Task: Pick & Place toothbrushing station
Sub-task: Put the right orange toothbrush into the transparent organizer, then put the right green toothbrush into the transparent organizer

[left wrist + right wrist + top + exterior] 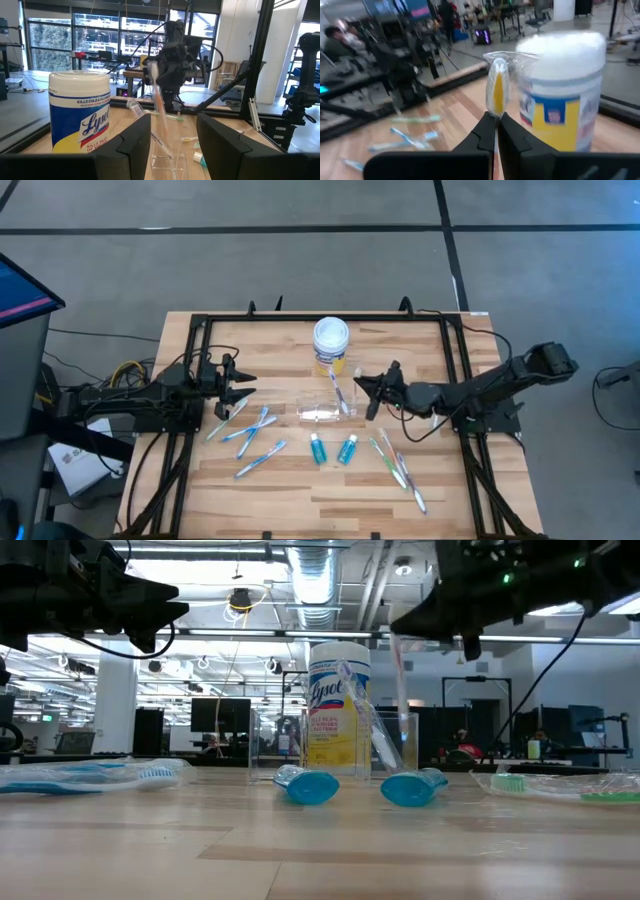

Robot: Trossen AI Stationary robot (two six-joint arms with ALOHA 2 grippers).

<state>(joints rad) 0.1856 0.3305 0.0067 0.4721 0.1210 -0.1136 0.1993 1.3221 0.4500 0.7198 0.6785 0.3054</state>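
Right now your right gripper (362, 392) is clamped on a wrapped toothbrush (496, 92), carried above the clear cup (322, 408) mid-table. Misaligned, its tip could catch the rim and tip the cup, already holding one brush, or bump the wipes jar (331, 343) just behind. Left gripper (240, 390) waits, fingers apart, over the loose brushes (250, 435).

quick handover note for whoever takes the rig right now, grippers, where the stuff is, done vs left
Right gripper: shut on a wrapped toothbrush, raised by the clear cup.
Left gripper: open, empty, over the table's left side.
Cup: mid-table, in front of the wipes jar; one brush appears to be in it.
Two teal tubes: in front of the cup.
Left: four brushes on the left, about three on the right.
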